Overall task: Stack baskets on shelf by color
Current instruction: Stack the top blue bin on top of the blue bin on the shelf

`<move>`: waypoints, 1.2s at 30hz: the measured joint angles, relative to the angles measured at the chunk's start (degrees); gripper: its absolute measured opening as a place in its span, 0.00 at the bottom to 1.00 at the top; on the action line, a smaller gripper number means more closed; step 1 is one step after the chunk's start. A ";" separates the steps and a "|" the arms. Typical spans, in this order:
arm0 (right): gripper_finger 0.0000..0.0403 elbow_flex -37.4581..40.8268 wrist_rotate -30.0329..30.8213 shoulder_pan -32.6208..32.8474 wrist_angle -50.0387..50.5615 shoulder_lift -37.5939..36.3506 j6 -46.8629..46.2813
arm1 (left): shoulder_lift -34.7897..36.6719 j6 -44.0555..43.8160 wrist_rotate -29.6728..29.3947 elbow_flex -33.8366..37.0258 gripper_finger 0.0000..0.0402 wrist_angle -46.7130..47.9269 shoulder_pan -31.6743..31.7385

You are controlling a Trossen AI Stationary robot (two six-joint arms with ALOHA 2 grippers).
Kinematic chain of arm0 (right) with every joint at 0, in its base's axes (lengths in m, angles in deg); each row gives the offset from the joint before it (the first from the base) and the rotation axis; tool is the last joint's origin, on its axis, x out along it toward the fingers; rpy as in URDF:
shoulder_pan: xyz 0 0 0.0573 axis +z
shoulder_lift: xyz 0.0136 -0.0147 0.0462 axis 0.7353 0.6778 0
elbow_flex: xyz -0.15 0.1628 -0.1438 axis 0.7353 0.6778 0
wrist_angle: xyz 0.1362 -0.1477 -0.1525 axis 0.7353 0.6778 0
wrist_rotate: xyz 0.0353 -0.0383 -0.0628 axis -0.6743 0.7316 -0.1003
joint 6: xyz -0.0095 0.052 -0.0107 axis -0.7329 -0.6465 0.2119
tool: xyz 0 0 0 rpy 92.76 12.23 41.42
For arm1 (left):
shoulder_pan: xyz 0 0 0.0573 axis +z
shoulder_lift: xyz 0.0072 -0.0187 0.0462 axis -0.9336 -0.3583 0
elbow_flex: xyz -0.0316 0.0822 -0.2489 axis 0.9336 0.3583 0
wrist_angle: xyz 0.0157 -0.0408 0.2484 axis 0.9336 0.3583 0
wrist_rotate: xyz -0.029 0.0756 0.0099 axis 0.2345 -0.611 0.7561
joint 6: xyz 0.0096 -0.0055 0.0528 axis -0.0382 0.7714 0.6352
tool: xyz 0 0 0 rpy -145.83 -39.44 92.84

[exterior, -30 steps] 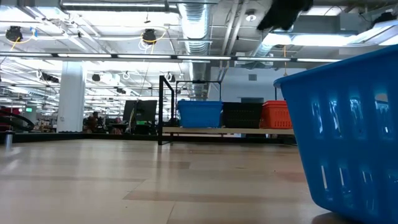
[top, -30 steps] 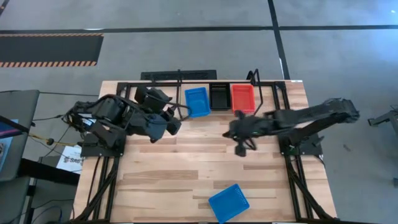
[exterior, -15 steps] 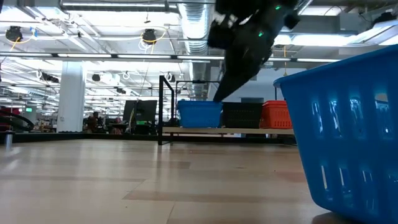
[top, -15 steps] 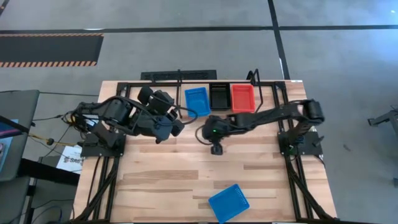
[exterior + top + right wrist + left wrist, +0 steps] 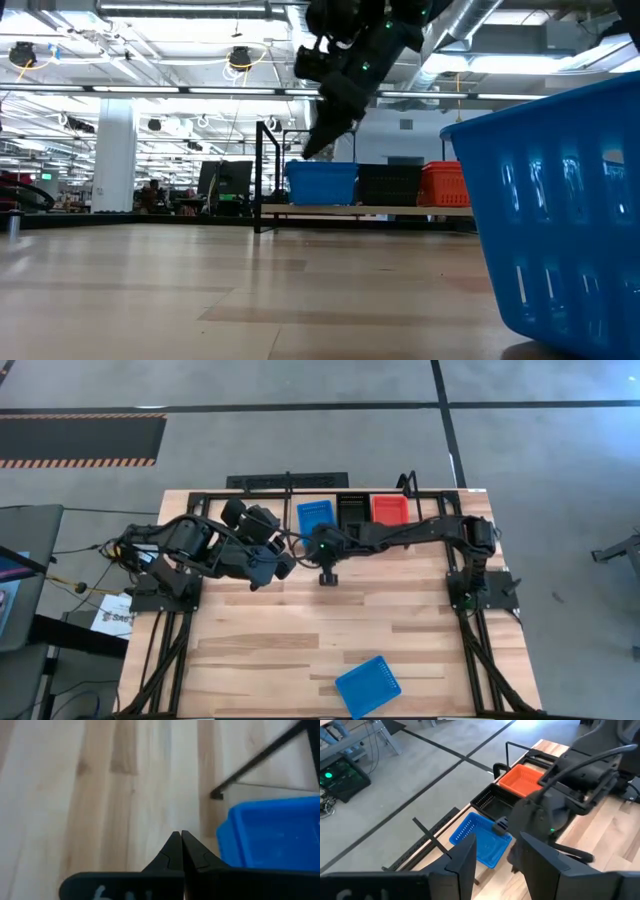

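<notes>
On the shelf (image 5: 430,495) at the table's far edge stand a blue basket (image 5: 317,520), a black basket (image 5: 352,511) and a red-orange basket (image 5: 390,510) side by side. Another blue basket (image 5: 367,685) rests on its bottom near the table's front edge and fills the low view's right side (image 5: 560,220). My right gripper (image 5: 327,574) is shut and empty. It hangs above the table just in front of the shelf's blue basket (image 5: 272,832). My left gripper (image 5: 497,865) is open and empty at the far left, facing the shelf.
My right arm (image 5: 410,535) stretches across the front of the shelf, over the black and red-orange baskets' near side. A thin black shelf rod (image 5: 260,765) runs beside the blue basket. The bare plank tabletop (image 5: 300,630) lies between the shelf and the near blue basket.
My right gripper has swung toward the table's left edge and a little toward the far edge, from in front of the red-orange basket to in front of the shelf's blue basket. It has stayed shut. The baskets have not moved.
</notes>
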 joint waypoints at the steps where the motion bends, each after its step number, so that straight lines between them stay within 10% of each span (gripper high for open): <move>1: 0.00 -0.01 0.00 -0.34 1.11 0.01 0.00 | 0.00 0.00 0.02 0.00 0.33 0.00 0.00; 36: 0.00 1.62 -0.24 -3.69 1.45 0.34 3.45 | 0.00 0.02 -1.10 0.00 0.33 0.02 0.00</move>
